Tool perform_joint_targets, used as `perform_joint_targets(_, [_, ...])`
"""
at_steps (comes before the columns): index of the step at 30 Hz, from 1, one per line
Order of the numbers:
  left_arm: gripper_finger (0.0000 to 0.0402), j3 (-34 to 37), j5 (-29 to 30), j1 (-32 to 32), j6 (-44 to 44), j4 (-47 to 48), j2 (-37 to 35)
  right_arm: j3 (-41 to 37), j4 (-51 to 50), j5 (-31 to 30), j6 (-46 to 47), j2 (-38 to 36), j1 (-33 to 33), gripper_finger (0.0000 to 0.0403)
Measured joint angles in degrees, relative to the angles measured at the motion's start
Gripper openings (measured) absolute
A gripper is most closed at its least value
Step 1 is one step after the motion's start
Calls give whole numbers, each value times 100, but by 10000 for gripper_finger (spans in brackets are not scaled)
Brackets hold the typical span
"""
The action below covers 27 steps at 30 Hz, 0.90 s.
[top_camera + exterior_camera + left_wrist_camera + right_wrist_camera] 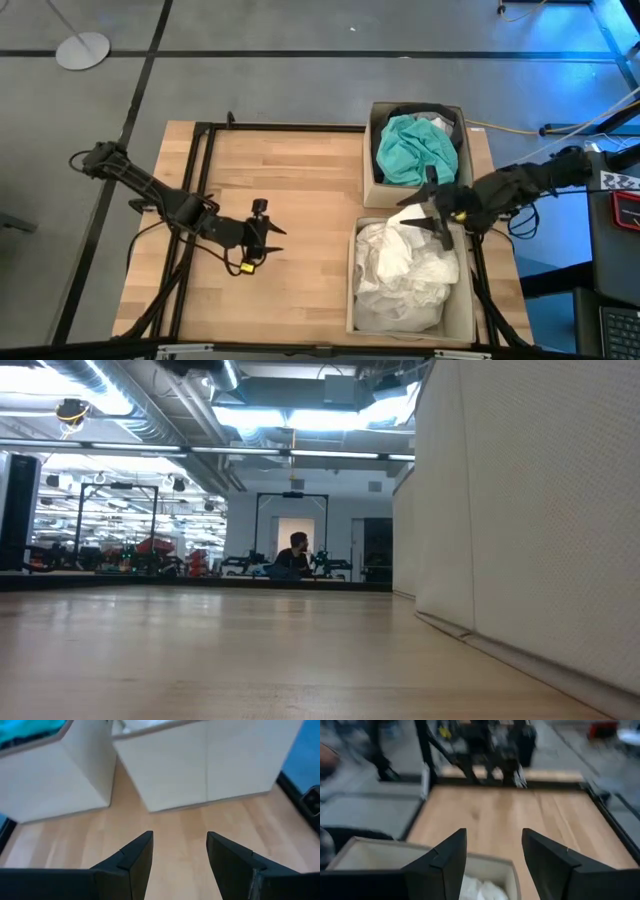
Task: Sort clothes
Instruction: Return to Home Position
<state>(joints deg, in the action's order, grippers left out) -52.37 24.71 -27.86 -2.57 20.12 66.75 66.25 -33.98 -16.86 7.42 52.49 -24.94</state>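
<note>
A teal garment [415, 150] lies on dark clothes in the far box [372, 150]. White and cream clothes [405, 272] fill the near box [352, 290]. My right gripper [432, 212] is open and empty above the gap between the two boxes; its wrist view shows the near box's rim and white cloth [480, 889] below its fingers [492, 855]. My left gripper [272, 238] is open and empty over the bare table left of the boxes, pointing at them [177, 855].
The wooden table [290, 190] lies bare between my left arm and the boxes. A black frame [200, 200] runs along the table's left and far sides. In the low view a box wall [530, 510] stands at the right; a person [295, 555] sits far behind.
</note>
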Motion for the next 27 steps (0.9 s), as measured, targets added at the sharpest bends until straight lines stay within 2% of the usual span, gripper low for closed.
perform_joint_targets(6, [175,796,-1,305,-175,-445,-600,-1950,2105,1188,-509,-1449,685,193])
perform_joint_targets(9, [175,1261,-1,438,-183,-799,-1042,-2692,2730,1464,-653,-2073,972,193])
perform_joint_targets(13, [175,1777,1,572,-344,-1038,-1627,-3346,3111,1351,-630,-2806,1135,193])
perform_joint_targets(16, [175,2008,2,626,-644,-991,-1975,-3638,3117,1144,-181,-3119,1149,193])
perform_joint_targets(20, [175,2217,3,626,-769,-998,-2310,-4014,3241,1156,81,-3200,1149,193])
perform_joint_targets(25, [160,2532,8,628,-844,-1092,-2718,-4396,3737,997,-222,-3138,1149,190])
perform_joint_targets(27, [150,2690,8,628,-903,-1199,-2905,-4460,3655,950,-376,-3206,1149,173])
